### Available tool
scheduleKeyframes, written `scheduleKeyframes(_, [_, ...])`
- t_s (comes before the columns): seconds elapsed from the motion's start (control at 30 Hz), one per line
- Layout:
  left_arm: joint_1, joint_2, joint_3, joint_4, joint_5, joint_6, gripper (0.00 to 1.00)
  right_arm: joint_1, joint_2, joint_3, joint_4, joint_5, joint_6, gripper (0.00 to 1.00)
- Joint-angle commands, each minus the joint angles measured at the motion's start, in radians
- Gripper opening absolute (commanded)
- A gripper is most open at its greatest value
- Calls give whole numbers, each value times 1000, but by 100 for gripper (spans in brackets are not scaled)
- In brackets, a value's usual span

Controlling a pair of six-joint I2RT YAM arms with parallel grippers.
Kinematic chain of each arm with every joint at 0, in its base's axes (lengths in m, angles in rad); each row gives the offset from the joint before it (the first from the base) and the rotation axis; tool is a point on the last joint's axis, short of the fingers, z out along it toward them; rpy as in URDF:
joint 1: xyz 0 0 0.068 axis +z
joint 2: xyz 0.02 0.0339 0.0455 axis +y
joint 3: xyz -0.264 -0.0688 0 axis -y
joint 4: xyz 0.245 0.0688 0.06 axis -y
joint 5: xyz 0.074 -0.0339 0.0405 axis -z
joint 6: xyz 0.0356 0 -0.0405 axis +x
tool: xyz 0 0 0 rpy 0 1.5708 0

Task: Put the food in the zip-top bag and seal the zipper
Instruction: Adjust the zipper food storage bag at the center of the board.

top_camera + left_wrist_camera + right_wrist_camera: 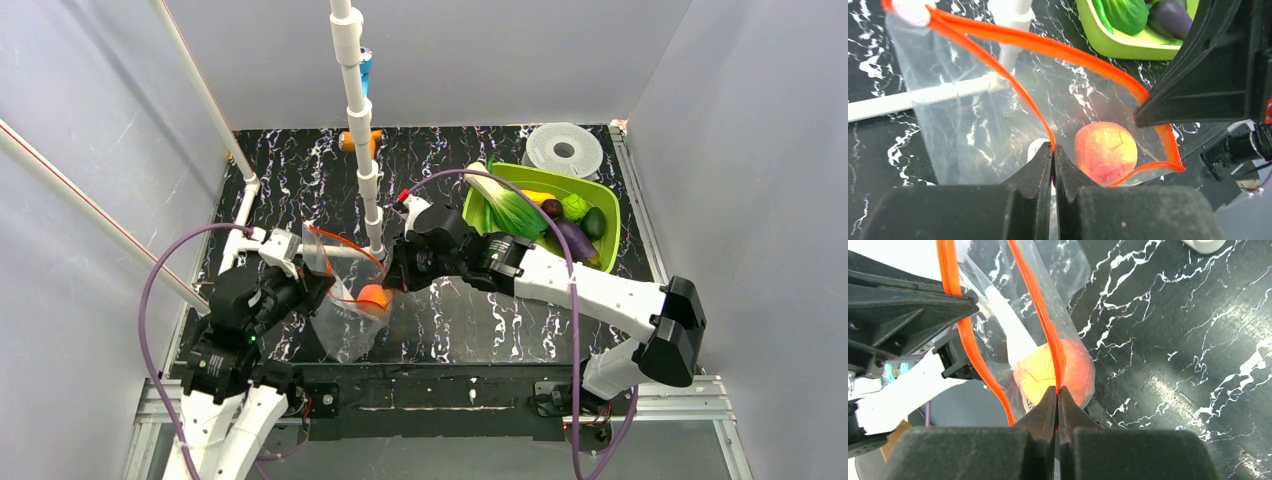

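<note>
The clear zip-top bag (345, 325) is held open between my two grippers, its red-orange zipper (1048, 47) spread in a loop. The orange-red peach (1105, 152) sits inside the bag; it also shows in the top view (373, 297) and the right wrist view (1078, 372). My left gripper (1053, 150) is shut on the near zipper lip. My right gripper (1057, 392) is shut on the other zipper lip (1045, 315). The other food lies in the lime-green tray (610, 220): dark purple plum (551, 208), light green leafy ball (574, 207), dark green avocado (594, 222).
A white pipe post (358, 120) stands just behind the bag, with a white bar (923, 95) lying under it. A white spool (563, 149) sits at the back right. Grey walls close in both sides.
</note>
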Motion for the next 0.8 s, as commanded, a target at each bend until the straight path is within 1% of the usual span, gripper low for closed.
scheduleKeyframes(0.0, [-2, -85, -17, 4, -96, -7, 0, 2, -32, 31, -33, 52, -25, 1])
scheduleKeyframes(0.1, [-2, -107, -8, -8, -124, -8, 0, 1, -29, 31, -49, 97, -31, 1])
scheduleKeyframes(0.23, [-2, -100, -9, -7, -113, -8, 0, 3, -23, 36, -68, 110, -32, 1])
scheduleKeyframes(0.33, [-1, -84, -17, 7, -83, -8, 0, 4, -19, 38, -57, 93, -32, 1])
scheduleKeyframes(0.43, [-2, -61, -26, 37, 2, -2, 0, 5, 4, 48, -34, 39, -17, 1])
scheduleKeyframes(0.5, [-1, -43, -32, 66, 102, 2, 0, 14, 33, 56, 2, -10, 6, 1])
scheduleKeyframes(0.57, [-1, -33, -31, 81, 179, 4, 0, 36, 72, 92, 15, -40, 12, 1])
scheduleKeyframes(0.6, [-1, -38, -28, 81, 194, 7, 0, 50, 91, 124, 1, -36, 5, 1])
scheduleKeyframes(0.63, [-1, -53, -27, 78, 189, 6, 0, 59, 110, 155, -22, -27, -2, 1])
scheduleKeyframes(0.7, [-2, -104, -29, 72, 137, 8, 0, 67, 110, 209, -44, -38, -7, 1])
scheduleKeyframes(0.77, [-2, -120, -1, 25, 36, 13, 0, 69, 76, 230, -38, -36, -16, 1])
